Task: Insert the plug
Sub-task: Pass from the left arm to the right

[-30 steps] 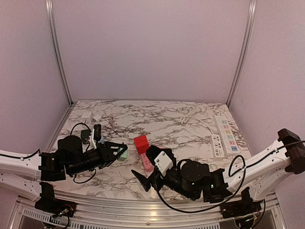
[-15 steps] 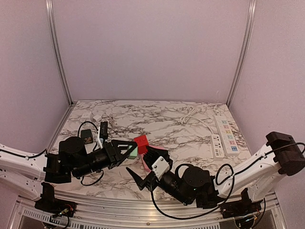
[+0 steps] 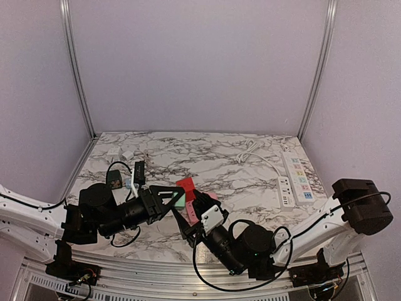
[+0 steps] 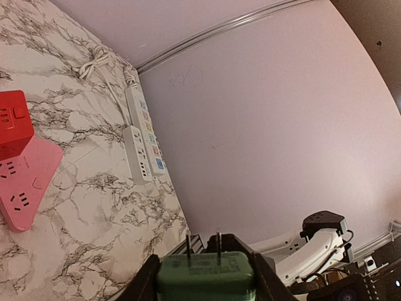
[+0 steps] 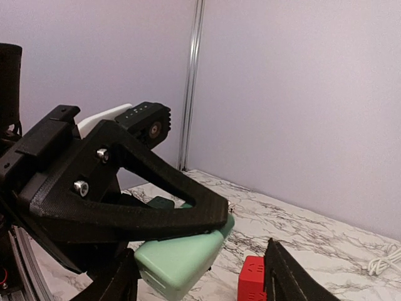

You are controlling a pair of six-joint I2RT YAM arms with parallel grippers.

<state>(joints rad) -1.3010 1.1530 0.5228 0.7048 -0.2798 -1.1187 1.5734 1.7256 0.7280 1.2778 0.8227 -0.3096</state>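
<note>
right hand is nearest, low centre of the top view. its fingers stand apart at a middling spread, nothing clamped. in its wrist view the green plug sits low centre-left, between the two fingers and closer to the left-of-frame one. contact there i can't tell

left hand sits left of centre in the top view, clamped on the plug body across its sides, plug off the bench. prongs stick out sideways from the grip, so plug long axis lies across left hand axis, roughly level, aimed away from the right hand

the relation that matters: pink strip lies flat, holes up, at the left edge of the left wrist view, well off the line the prongs point along. red cube socket is just above it in frame, touching or overlapping the strip's end, can't tell which. from above, the plug is just beside the cube, lower left of it, height gap not readable

my read: prongs are about a quarter turn off the strip's face, so either the left wrist rolls the prongs down or the right hand takes the plug for a regrasp. the facing pose suggests the second. both hands are about equally near the strip. risk: plug twisting at the swap

far right of the top view, white power strips with a coiled cord, well apart from both hands
</note>
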